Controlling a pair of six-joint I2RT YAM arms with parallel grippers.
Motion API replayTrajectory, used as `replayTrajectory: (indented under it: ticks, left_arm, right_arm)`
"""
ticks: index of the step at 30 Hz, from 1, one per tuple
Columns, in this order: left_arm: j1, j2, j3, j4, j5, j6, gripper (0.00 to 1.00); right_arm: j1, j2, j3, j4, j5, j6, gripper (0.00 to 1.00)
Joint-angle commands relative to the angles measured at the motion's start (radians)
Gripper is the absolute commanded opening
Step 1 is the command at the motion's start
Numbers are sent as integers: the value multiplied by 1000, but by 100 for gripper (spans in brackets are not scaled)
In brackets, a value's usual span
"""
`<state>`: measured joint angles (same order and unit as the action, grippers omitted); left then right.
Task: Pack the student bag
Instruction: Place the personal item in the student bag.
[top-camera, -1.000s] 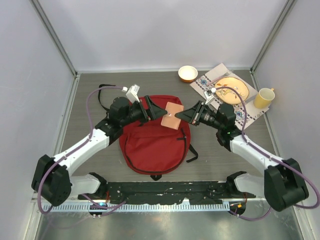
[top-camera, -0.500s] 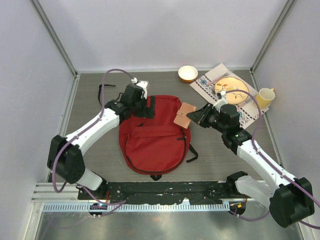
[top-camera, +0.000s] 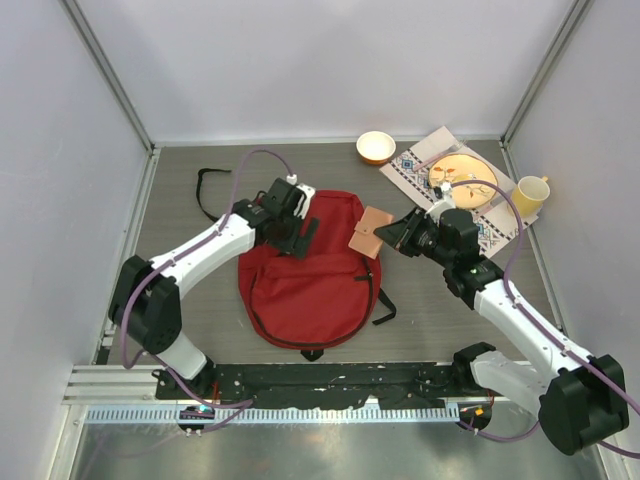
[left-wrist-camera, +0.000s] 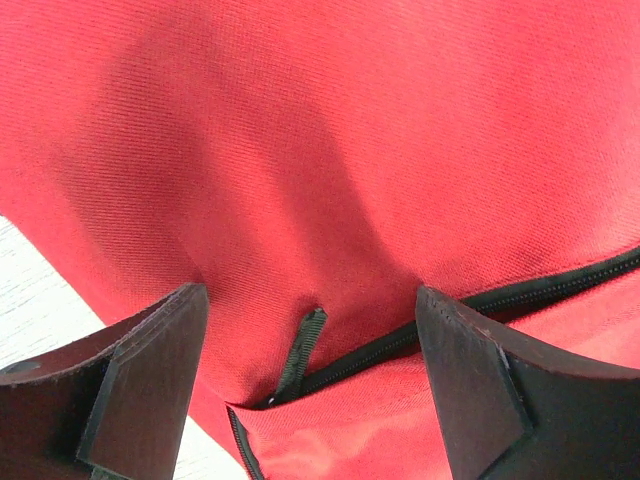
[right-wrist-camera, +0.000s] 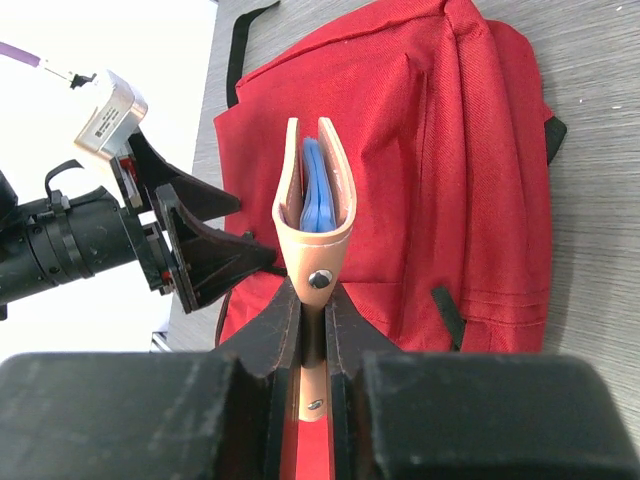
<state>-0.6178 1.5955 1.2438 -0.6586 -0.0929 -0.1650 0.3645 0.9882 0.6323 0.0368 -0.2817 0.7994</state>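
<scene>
The left claw (left-wrist-camera: 311, 325) hangs released just above the student bag (top-camera: 310, 285), its zipper (left-wrist-camera: 420, 332) between the fingers, while the right claw (right-wrist-camera: 314, 300) clenches a tan case (right-wrist-camera: 315, 215).

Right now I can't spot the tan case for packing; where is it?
In the top view the tan case is clamped in the right gripper, at the far right corner of the red backpack, left of the placemat.
</scene>
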Motion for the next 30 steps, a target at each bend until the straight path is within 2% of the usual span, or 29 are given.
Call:
replayTrajectory:
  ticks: [1,7,12,19,24,30]
  left_arm:
    - [-29,-35,8,-41,59,53,87]
    - [-77,-91,-59,-7,-4,48,87]
    - [-137,-117,-122,74,-164,25,87]
    - [-210,-106,-182,178,-283,-5,91]
    - [-218,-94,-214,266,-389,-50,91]
    - [-220,-81,-251,349,-513,-57,78]
  right_arm:
    - [-1,10,29,64,-2,-9,1]
    - [-1,32,24,80,-17,-5,2]
    - [-2,50,27,95,-30,3,2]
    - [-1,63,24,100,-39,6,2]
    - [-1,61,20,106,-40,12,2]
    - [-1,52,9,104,-37,17,2]
